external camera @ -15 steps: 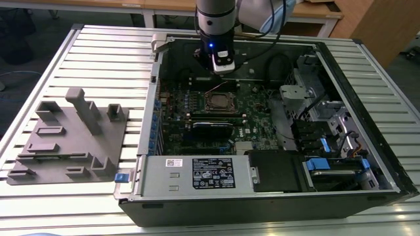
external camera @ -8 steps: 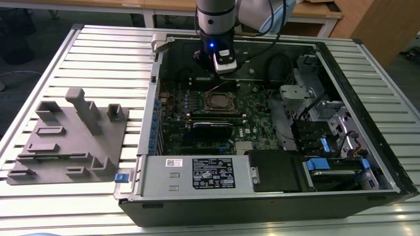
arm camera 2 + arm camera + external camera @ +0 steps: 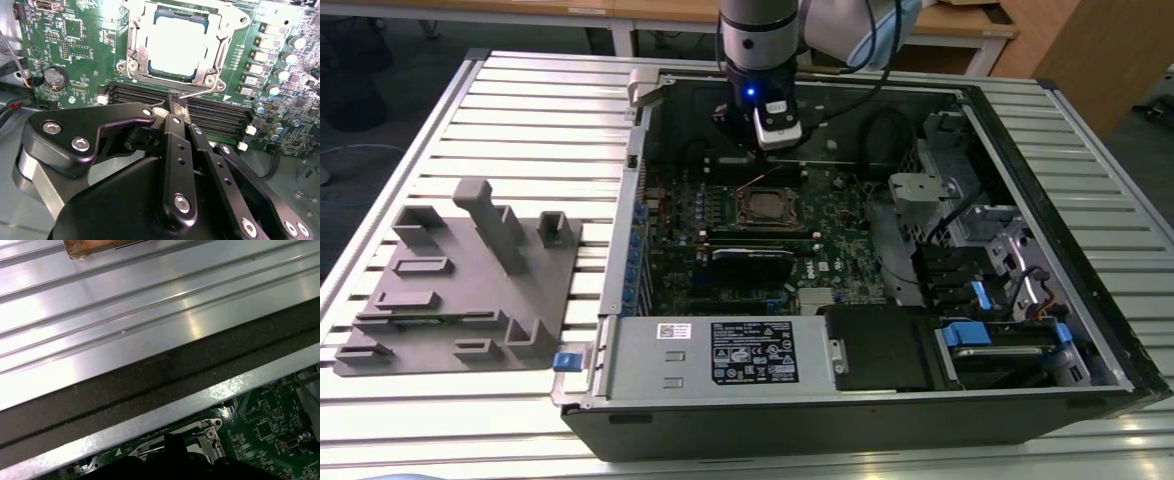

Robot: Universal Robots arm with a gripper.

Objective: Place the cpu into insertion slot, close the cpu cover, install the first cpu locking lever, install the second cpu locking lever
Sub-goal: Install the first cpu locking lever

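the hand, fingertips drawn together on a thin locking lever, works at the far edge of the insertion slot. the cpu lies seated in the slot with the cpu cover down around it, so the first two steps look done; the levers appear unfinished. room is tight: black memory slots sit just beside the lever, capacitors flank the socket, and the case wall stands close by.

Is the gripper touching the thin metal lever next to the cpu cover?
Touching. In the second wrist view the gripper tips are closed on the end of the lever beside the cpu cover.
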